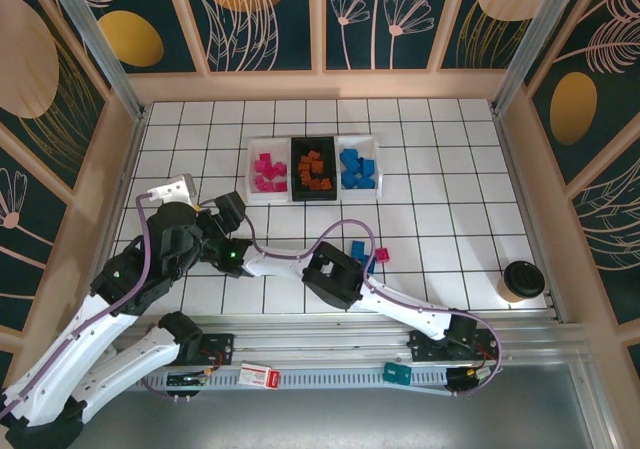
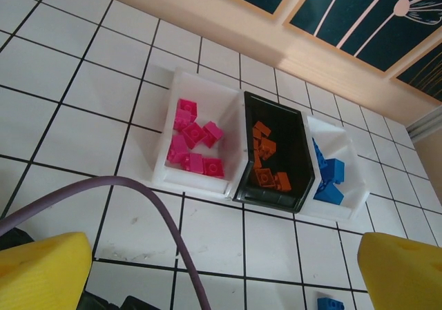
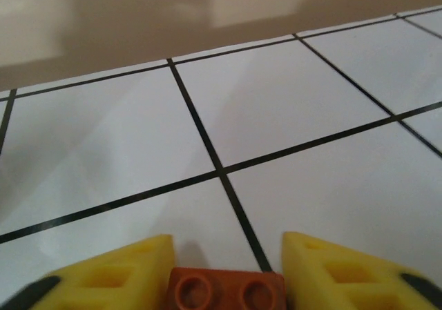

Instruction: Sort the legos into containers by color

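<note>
Orange brick (image 3: 224,289) sits wedged between both yellow fingers of the clenched right claw (image 3: 226,246), close over the tiled tabletop (image 3: 290,110); left claw (image 2: 221,275) spread wide, near the sorted trays (image 2: 160,166).

Pink bricks (image 2: 193,141) are filling one white tray (image 2: 160,166), orange bricks (image 2: 266,159) the black tray (image 2: 291,127), blue bricks (image 2: 330,180) the other white tray (image 2: 349,144); black lines are gridding the white tabletop (image 2: 83,103).

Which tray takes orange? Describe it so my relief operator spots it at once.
On the white tiled table, look along the far side for a row of three. The middle tray is the one: it is black and holds orange bricks, while the flanking trays are white.
</note>
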